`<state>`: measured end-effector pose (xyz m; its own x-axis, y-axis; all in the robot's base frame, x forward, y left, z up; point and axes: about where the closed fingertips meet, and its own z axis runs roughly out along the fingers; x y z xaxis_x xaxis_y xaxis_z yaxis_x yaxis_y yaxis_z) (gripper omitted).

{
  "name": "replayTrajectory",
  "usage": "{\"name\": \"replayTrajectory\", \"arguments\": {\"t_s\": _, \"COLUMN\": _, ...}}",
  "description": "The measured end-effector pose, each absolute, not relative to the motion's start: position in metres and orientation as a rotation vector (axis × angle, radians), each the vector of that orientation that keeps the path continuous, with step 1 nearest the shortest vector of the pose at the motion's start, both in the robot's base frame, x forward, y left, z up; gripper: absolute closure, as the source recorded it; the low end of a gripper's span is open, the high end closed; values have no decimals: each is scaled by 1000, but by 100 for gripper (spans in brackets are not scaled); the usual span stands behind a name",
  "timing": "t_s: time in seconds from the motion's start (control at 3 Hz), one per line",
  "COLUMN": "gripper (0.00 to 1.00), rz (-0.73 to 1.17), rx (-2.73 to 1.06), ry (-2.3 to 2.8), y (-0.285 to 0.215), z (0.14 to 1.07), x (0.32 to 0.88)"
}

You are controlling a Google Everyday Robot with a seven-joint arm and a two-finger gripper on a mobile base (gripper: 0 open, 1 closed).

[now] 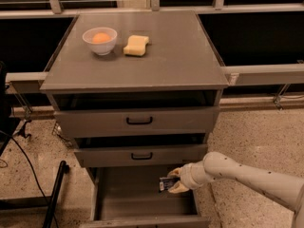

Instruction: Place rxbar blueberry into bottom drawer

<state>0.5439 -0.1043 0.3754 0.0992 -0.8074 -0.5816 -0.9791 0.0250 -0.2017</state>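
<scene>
I see my gripper (175,180) grasping the bar (166,184), hovering over the right side of the open bottom drawer (128,201), just below the middle drawer (114,156).

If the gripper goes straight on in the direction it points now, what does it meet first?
Holding the rxbar blueberry, the gripper points left over the open bottom drawer. It would probably meet the drawer's left wall first, though depth is unclear.
</scene>
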Motion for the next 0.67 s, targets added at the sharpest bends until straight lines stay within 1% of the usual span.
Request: {"name": "replayTrajectory", "arguments": {"t_s": 0.67, "gripper": 100, "rz": 419, "rx": -1751, "ry": 1748, "y": -99, "z": 325, "x": 556}}
